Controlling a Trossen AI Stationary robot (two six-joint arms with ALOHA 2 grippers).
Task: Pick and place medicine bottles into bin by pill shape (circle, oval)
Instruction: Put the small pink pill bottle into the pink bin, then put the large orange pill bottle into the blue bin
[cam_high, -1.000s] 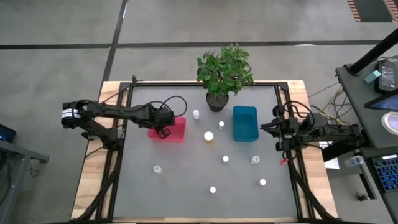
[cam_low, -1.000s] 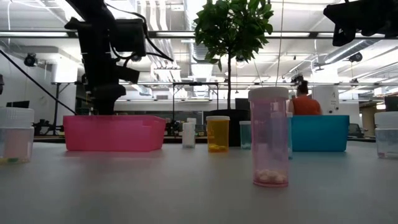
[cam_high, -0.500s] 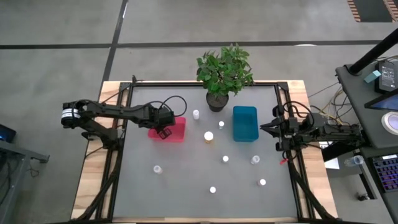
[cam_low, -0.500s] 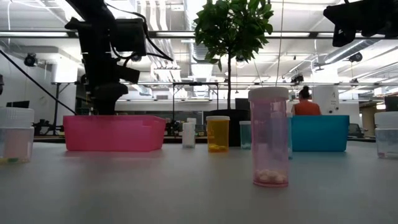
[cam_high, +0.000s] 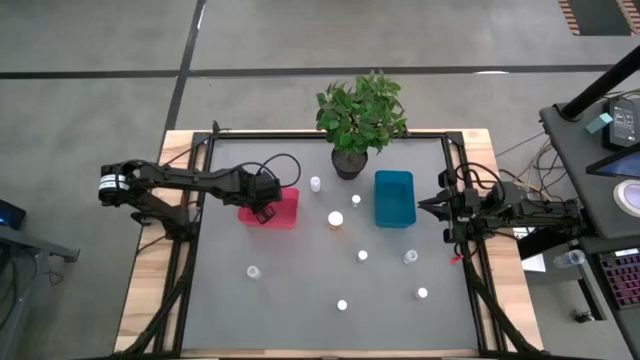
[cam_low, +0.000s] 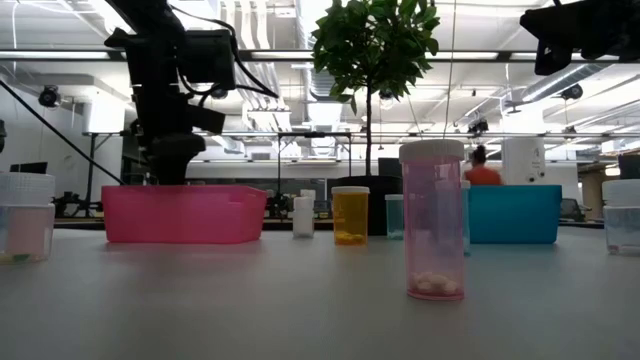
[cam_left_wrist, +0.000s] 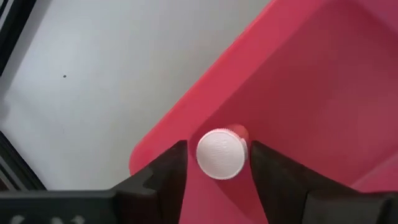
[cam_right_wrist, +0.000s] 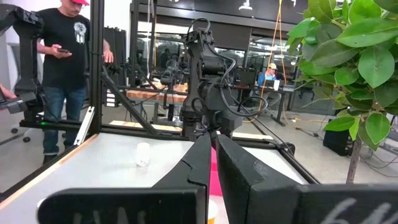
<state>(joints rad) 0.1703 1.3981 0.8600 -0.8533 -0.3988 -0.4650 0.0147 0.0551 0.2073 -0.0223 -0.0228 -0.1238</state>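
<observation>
Directly over the red bin (cam_high: 270, 208), the left gripper (cam_left_wrist: 217, 163) hung with a white-capped bottle (cam_left_wrist: 221, 153) between its fingers. A thin gap showed on either side of the cap, so the jaws looked parted around it rather than pressing; whether the bottle was resting on the bin floor or only loosely caught, I could not tell. It sat inside the bin, close to one wall.

Right gripper (cam_high: 443, 210) waited beyond the teal bin (cam_high: 394, 198), on the side away from the red bin, fingers (cam_right_wrist: 199, 163) closed together, holding nothing.

Between the two bins stood an orange-tinted bottle (cam_high: 336, 219), a white one (cam_high: 315, 183) and another (cam_high: 355, 201). More lay scattered farther out from the red bin: (cam_high: 253, 271), (cam_high: 362, 256), (cam_high: 411, 256), (cam_high: 342, 305), (cam_high: 422, 294). A potted plant (cam_high: 360, 115) stood behind the bins.

Risks, as I judged them: if the bottle was not yet down, it could tip against the near wall or bounce on release. Lifting away with the fingers so close to the cap could drag the bottle or nudge the bin.

No readable writing on cap, bottles or bins.
</observation>
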